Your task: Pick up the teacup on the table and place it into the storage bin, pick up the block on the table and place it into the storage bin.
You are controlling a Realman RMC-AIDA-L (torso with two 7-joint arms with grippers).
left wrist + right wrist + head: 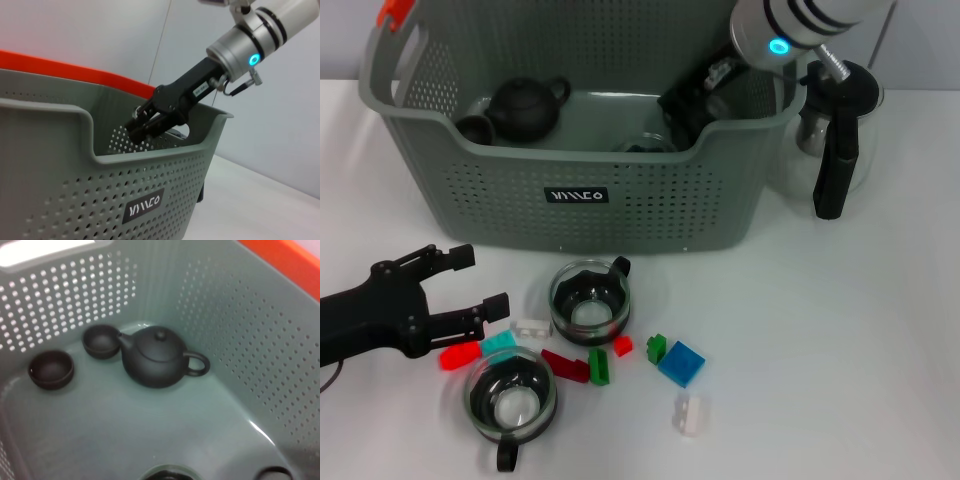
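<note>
Over on the left, the left gripper (470, 280) hovers low over the tabletop (840, 340) with its fingers spread apart, and the red block (459, 355) lies just below its tips. The nearest teacup (511, 397) sits just beyond. On the right, the right gripper (142, 125) reaches down inside the storage bin (570, 195); whether it holds anything, I cannot tell.

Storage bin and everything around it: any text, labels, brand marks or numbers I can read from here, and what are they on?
Black label with white lettering on the front wall of the large grey perforated plastic storage bin: stylised letters, too unclear to read reliably.
Small white sticker on the black right gripper reaching into the bin: print too small to read.
Nothing else carries readable text.
</note>
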